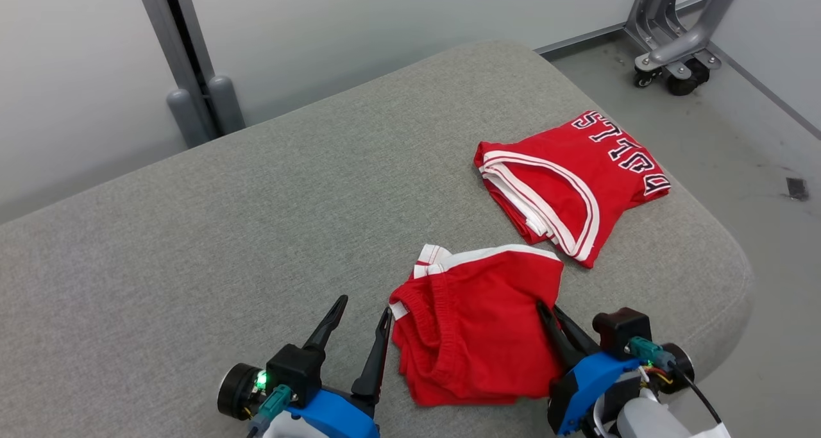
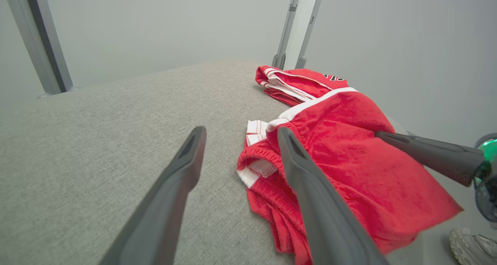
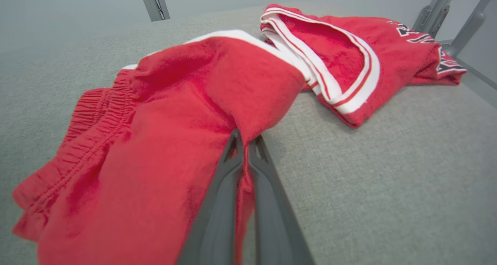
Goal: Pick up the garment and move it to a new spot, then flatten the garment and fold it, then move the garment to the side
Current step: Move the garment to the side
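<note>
The left claw, jaws wide apart, sits just beside the red shorts near the grey tabletop's front edge. The right claw is clamped on their right edge. The left wrist view alone catches a cut-off shoe.

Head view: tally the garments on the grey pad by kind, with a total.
shorts: 1
jersey: 1
Total: 2 garments, both red with white trim, lying on the pad.
</note>
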